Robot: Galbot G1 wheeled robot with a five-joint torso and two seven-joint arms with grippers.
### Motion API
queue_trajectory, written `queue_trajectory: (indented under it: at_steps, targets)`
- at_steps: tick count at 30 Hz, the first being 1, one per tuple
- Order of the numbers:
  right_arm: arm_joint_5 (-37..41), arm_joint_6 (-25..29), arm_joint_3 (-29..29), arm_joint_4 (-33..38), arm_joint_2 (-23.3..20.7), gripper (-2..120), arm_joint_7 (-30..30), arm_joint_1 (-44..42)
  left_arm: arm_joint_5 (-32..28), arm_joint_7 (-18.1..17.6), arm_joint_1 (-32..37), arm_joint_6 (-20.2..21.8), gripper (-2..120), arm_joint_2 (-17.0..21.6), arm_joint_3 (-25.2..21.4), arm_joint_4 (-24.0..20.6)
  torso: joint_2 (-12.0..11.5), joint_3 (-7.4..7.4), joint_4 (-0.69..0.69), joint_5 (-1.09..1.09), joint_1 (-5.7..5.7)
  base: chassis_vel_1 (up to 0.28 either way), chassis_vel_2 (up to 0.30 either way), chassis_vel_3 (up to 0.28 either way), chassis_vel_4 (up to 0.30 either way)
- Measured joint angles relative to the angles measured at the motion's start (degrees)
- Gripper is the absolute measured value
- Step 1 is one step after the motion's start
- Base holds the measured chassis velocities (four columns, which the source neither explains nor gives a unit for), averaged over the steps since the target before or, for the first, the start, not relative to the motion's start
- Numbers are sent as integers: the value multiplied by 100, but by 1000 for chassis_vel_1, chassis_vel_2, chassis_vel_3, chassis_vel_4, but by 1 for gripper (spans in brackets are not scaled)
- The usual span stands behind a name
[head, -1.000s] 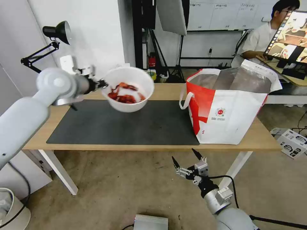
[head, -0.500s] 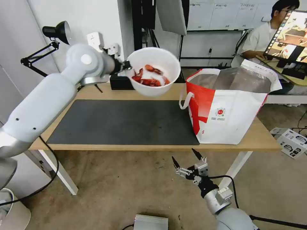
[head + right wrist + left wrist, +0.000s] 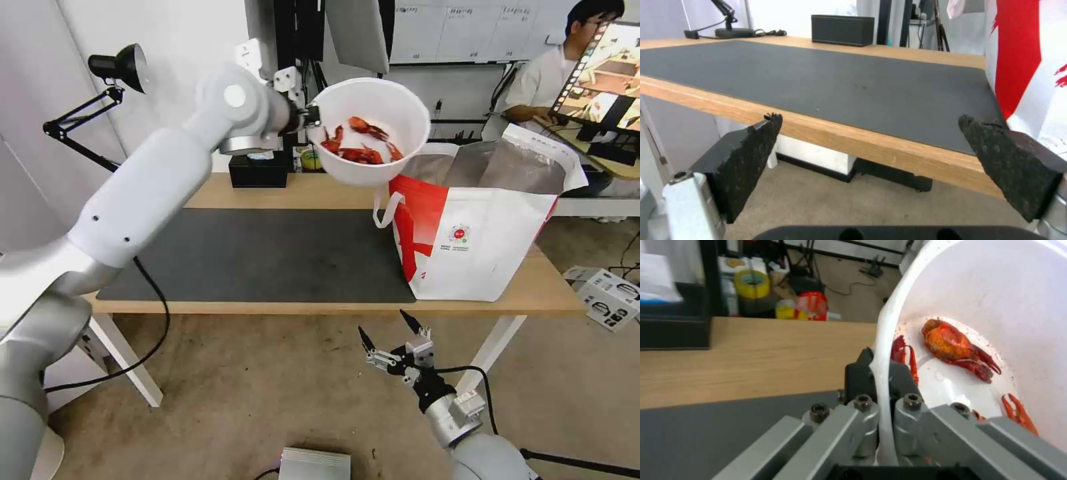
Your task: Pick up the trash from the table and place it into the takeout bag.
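Pinching just 1 thin edge of the round white plastic bowl of red crayfish shells (image 3: 371, 130) in the left gripper (image 3: 311, 118), up beside the big white-and-red takeout bag (image 3: 477, 220), right gripper (image 3: 389, 335) spread low; could slip, tip, spill.

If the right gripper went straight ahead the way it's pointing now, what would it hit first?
Probably the table's front edge: the open right gripper sits low, facing it, takeout bag just aside. Depth is unclear.
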Motion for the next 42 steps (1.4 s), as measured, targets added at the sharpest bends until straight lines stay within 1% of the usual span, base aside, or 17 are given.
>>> queue_trajectory:
  at_steps: [1, 2, 3, 9, 19, 22, 26, 28, 29, 32, 33, 35, 36, 38, 39, 40, 42]
  targets:
    - [0, 0, 0, 0, 0, 100, 0, 0, 5, 0, -62, -7, 0, -117, 36, 98, 0, 0, -2, 1, 0, 0, 0, 0, 0]
    - [0, 0, 0, 0, 0, 100, 0, 0, 5, 0, -62, -7, 0, -117, 36, 98, 0, 0, -2, 1, 0, 0, 0, 0, 0]
    - [0, 0, 0, 0, 0, 100, 0, 0, 22, 0, -141, -23, 0, -235, 94, 214, 0, 0, -2, 1, 0, 0, 0, 0, 0]
    - [0, 0, 0, 0, 0, 100, 0, 0, 131, -21, -296, -93, 0, -594, 156, 596, 0, 0, 0, 0, 0, 0, 0, 0, 0]
    - [0, 0, 0, 0, 0, 100, 0, 0, 203, -139, -306, -350, 0, -936, 179, 790, 0, 0, 1, 0, 0, 0, 0, 0, 0]
    - [0, 0, 0, 0, 0, 100, 0, 0, 254, -130, -296, -434, 0, -1106, 193, 896, 0, 0, 0, 0, 0, 0, 0, 0, 0]
    - [0, 0, 0, 0, 0, 100, 0, 0, 370, -49, -296, -537, 0, -1209, 240, 969, 0, 0, 0, 0, 0, 0, 0, 0, 0]
    - [0, 0, 0, 0, 0, 100, 0, 0, 555, 7, -297, -682, 0, -1278, 354, 1022, 0, 0, 0, 0, 0, 0, 0, 0, 0]
    - [0, 0, 0, 0, 0, 100, 0, 0, 555, 7, -297, -682, 0, -1278, 354, 1022, 0, 0, 0, 0, 0, 0, 0, 0, 0]
    - [0, 0, 0, 0, 0, 100, 0, 0, 846, 30, -296, -1008, 0, -1458, 461, 1146, 0, 0, 1, 0, 0, 0, 0, 0, 0]
    - [0, 0, 0, 0, 0, 100, 0, 0, 846, 30, -296, -1008, 0, -1458, 461, 1146, 0, 0, 1, 0, 0, 0, 0, 0, 0]
    - [0, 0, 0, 0, 0, 100, 0, 0, 1270, 140, -282, -1372, 0, -1576, 644, 1251, 0, 0, -1, 0, -1, 0, 0, 0, 0]
    - [0, 0, 0, 0, 0, 100, 0, 0, 1270, 140, -282, -1372, 0, -1576, 644, 1251, 0, 0, -1, 0, -1, 0, 0, 0, 0]
    - [0, 0, 0, 0, 0, 100, 0, 0, 1452, 207, -259, -1500, 0, -1611, 743, 1278, 0, 0, 0, 0, -1, 0, 0, 0, 0]
    - [0, 0, 0, 0, 0, 100, 0, 0, 1619, 353, -222, -1551, 0, -1608, 819, 1263, 0, 0, 0, 0, 0, 0, 0, 0, 0]
    - [0, 0, 0, 0, 0, 100, 0, 0, 1619, 353, -222, -1551, 0, -1608, 819, 1263, 0, 0, 0, 0, 0, 0, 0, 0, 0]
    - [0, 0, 0, 0, 0, 100, 0, 0, 1887, 517, -165, -1597, 0, -1556, 977, 1188, 0, 0, 0, -1, -1, 0, 0, 0, 0]
